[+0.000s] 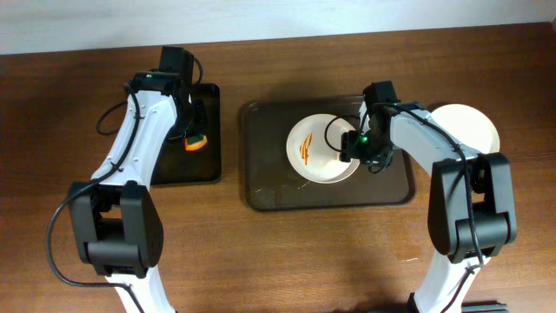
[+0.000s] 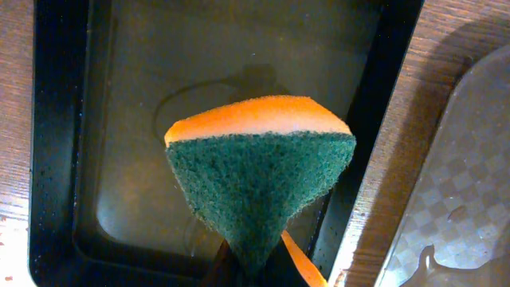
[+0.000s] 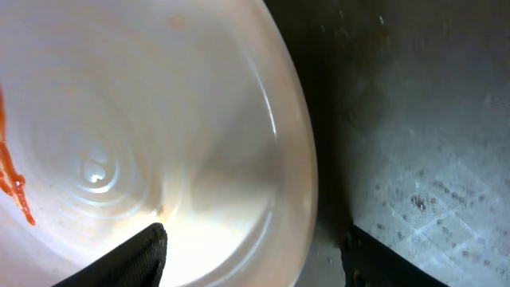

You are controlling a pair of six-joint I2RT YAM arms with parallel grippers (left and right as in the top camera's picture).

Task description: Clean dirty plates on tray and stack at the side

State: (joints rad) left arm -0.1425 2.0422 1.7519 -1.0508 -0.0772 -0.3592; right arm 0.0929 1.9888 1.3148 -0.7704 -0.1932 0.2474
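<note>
A white plate (image 1: 320,148) with an orange-red sauce streak lies on the brown tray (image 1: 269,187). In the right wrist view the plate (image 3: 143,119) fills the left side, with sauce at the far left edge. My right gripper (image 1: 358,146) (image 3: 255,247) is open and straddles the plate's right rim, one finger over the plate and one over the tray (image 3: 422,159). My left gripper (image 1: 193,139) (image 2: 255,269) is shut on an orange and green sponge (image 2: 259,171) (image 1: 195,143), held above the black tray (image 1: 204,169) (image 2: 135,96). A clean white plate (image 1: 473,129) lies on the table to the right.
The black tray sits left of the brown tray, with a strip of wooden table (image 1: 229,139) between them. The brown tray's wet corner (image 2: 470,199) shows in the left wrist view. Cables run along both arms.
</note>
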